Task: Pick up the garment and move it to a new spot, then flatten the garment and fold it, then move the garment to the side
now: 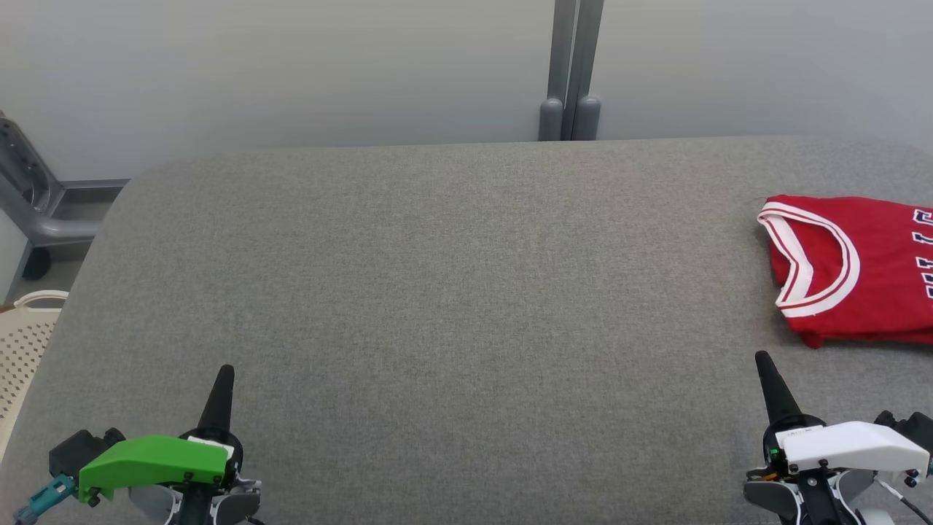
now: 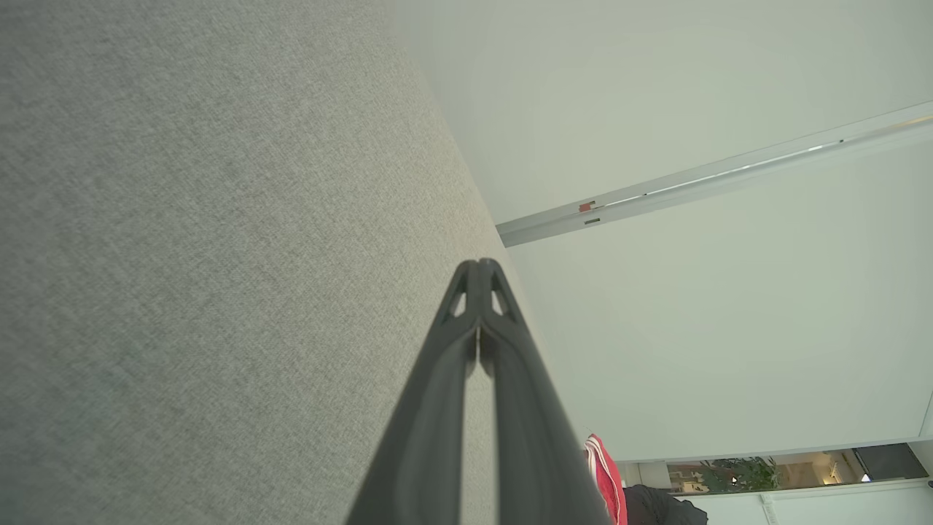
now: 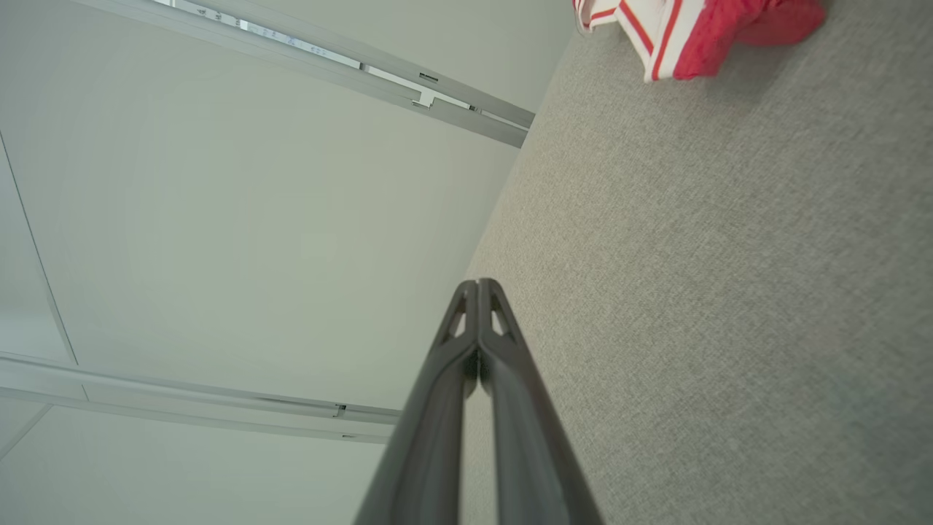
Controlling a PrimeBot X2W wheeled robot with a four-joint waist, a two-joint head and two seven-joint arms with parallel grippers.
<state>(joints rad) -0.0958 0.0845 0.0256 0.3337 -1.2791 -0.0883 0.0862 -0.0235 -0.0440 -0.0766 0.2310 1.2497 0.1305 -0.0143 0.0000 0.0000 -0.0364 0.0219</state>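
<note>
On the grey cloth-covered table (image 1: 452,292), far over to the right: a red jersey (image 1: 853,270) with white trim. Flat and folded, neck opening turned toward the table's middle, right part cut off by the picture's edge. Well apart from the left arm, nearer the right one.

Low at the left of the head view: the left gripper (image 1: 224,373) under a green cover, fingers pressed together into one dark spike, nothing between them. Low at the right: the right gripper (image 1: 762,359) under a white cover, closed just as tight and empty, its tip near the jersey's front edge but not touching. Fingertips resting on the cloth or hanging above it: cannot tell.

Also from the head: a cream perforated basket (image 1: 25,343) past the table's left edge, and a grey post (image 1: 571,73) against the pale wall (image 1: 291,65) behind.

From the left wrist, tilted sideways: closed fingers seen along their length, tips meeting. Table to the left, wall to the right, a metal rail (image 2: 714,175) across it. At the bottom, a sliver of red-and-white jersey beside the fingers, then a green plant (image 2: 736,474) (too small for detail).

From the right wrist: closed fingers again, table to the right. At the top, a corner of the jersey, its red stripes on white trim plainer than from the head.
</note>
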